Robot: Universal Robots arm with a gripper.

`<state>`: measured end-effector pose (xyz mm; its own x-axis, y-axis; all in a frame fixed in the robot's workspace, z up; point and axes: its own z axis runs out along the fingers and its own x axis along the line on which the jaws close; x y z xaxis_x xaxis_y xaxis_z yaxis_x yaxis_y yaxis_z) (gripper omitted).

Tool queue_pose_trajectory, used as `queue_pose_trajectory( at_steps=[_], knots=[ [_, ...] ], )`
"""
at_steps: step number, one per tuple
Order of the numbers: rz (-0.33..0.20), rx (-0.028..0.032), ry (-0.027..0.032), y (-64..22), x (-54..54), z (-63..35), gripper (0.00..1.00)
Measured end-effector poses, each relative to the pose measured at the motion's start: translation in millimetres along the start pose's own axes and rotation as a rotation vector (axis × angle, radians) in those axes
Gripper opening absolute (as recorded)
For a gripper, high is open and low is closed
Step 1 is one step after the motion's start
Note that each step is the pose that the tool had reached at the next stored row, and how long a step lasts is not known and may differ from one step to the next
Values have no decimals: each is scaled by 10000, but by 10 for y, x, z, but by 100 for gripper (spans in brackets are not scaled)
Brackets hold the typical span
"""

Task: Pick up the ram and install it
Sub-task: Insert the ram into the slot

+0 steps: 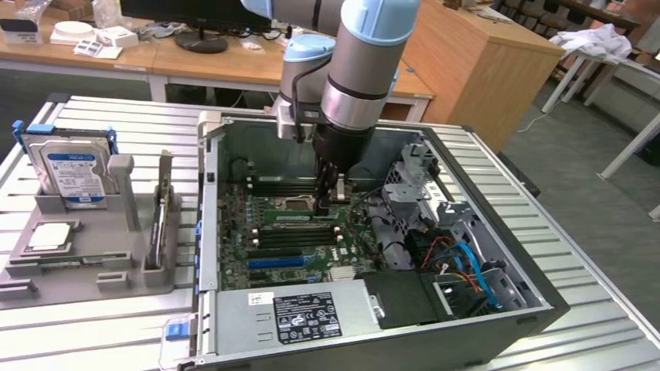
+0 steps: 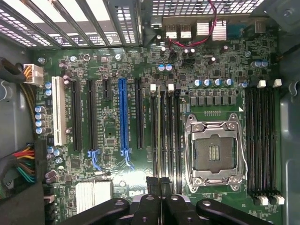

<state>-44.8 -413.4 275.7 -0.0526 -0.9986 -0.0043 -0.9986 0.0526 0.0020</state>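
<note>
**A:** Where is the ram?

**B:** Right at the pincer (image 2: 159, 185). It is clenched, and the ram (image 2: 159, 136) stands on edge between the fingertips. From above it looks like a thin, pale-topped strip.

**A:** Which way does it run?

**B:** Its long axis lies in line with the memory slots (image 2: 174, 136), leading straight away from the fingertips. It is just beside the empty processor socket (image 2: 213, 152), between that socket and the blue slot (image 2: 123, 115). I can't tell whether it is seated or only held above a slot.

**A:** Is anything readable close by?

**B:** White letters on the motherboard (image 2: 112, 154) near the fingertips look like part of a Dell logo. The printing along the slots is too small to read.

**A:** And farther out?

**B:** In the exterior view, the power supply (image 1: 294, 313) has a black label with unreadable print. Outside the case (image 1: 413, 348), toward the exterior view's left, a hard drive (image 1: 70, 166) with a blue label stands in a grey tray (image 1: 62, 282). The tray sits on the slatted surface (image 1: 113, 116), and the drive's writing is also too small to read.
</note>
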Motion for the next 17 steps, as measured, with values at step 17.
queue_pose_trajectory(
  at_steps=[17],
  knots=[
    [-340, 0, -3, 0, 0, 3, 12]
  ],
)
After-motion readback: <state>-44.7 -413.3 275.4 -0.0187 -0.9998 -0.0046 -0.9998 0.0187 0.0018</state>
